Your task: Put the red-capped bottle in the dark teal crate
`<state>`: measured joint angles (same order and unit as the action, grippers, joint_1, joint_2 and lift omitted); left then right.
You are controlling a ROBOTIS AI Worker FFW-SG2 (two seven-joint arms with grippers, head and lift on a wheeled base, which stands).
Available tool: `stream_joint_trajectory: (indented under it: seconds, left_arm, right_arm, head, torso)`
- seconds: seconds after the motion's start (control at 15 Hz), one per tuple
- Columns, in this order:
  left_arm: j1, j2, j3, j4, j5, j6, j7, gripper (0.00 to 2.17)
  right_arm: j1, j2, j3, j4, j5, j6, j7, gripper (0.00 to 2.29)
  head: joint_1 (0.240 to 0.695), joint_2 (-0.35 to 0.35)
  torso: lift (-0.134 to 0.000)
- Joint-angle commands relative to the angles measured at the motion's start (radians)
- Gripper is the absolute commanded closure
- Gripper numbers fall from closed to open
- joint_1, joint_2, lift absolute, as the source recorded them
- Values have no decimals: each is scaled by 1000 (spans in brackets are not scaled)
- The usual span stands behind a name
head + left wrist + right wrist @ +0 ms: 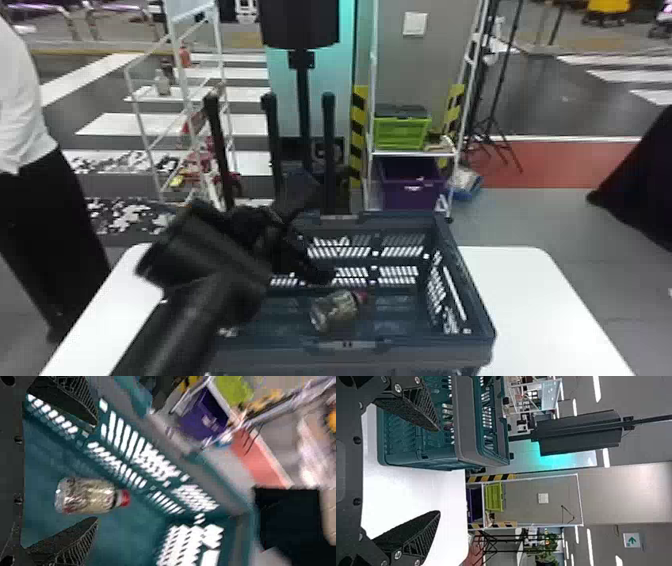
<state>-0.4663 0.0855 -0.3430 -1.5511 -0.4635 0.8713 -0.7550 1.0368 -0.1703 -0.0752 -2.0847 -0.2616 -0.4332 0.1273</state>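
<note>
In the head view my left gripper (305, 250) is over the left part of the dark teal crate (350, 350). The red-capped bottle (335, 311) lies on its side on the crate floor, below and to the right of that gripper. The left wrist view has my left gripper (97, 473) open, its two fingers apart, with the bottle (89, 496) beyond them inside the crate (126, 542). In the right wrist view my right gripper (440, 471) stands open beside the crate (466, 423), nothing between its fingers.
A white table (530, 300) carries the crate. Behind it stand a white rack (412, 154) with a green crate (402, 131) and a purple bin (410, 185), and black upright posts (327, 145). A person (35, 175) is at the left edge.
</note>
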Motion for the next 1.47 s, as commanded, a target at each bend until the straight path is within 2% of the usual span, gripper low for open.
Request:
stream_joint_trajectory:
  seconds: [0.0,0.13,0.27,0.33,0.47,0.53,0.6,0.87,1.0,1.13,1.27,1.4]
  left_arm:
    - [140,10,157,-239,140,5,71,22]
    - [298,33,251,-463,221,-19,181,22]
    - [466,30,325,-647,263,-68,299,19]
    - [558,22,341,-715,278,-148,375,19]
    - [733,14,381,-810,359,-228,545,19]
    - [828,8,391,-816,391,-366,632,19]
    - [900,-7,391,-816,390,-452,697,19]
    - [1150,-82,380,-721,385,-841,816,19]
    - [1216,-88,375,-633,414,-1010,842,19]
    - [1264,-88,363,-560,417,-1111,847,19]
    - [1305,-88,349,-469,444,-1338,855,19]
    - [1339,-88,343,-411,444,-1476,876,19]
  right_arm:
    - [0,-2,0,0,-1,0,2,151]
    - [0,-5,-2,0,-1,-3,2,151]
    - [-1,-14,-2,-1,-4,-3,2,151]
    - [-4,-18,-2,0,-7,0,2,151]
    - [-11,-28,0,0,-10,0,2,151]
    - [-14,-31,2,0,-11,3,0,151]
    - [-17,-37,3,2,-13,3,2,151]
    - [-20,-60,5,-1,-25,3,2,151]
    - [-21,-72,5,-1,-28,3,2,151]
    - [-21,-75,8,0,-34,3,2,151]
    - [-14,-83,17,-5,-33,0,2,151]
    - [-6,-91,23,-21,-25,-3,2,151]
  head:
    - [499,0]
    - [499,0]
    - [499,0]
    - [499,0]
    - [499,0]
    - [499,0]
    - [499,0]
    - [499,0]
    - [499,0]
    - [499,0]
    - [499,0]
    - [499,0]
  torso:
    - [0]
    - [0]
    - [0]
    - [0]
    - [0]
    - [0]
    - [0]
    - [0]
    - [0]
    - [0]
    - [0]
    - [0]
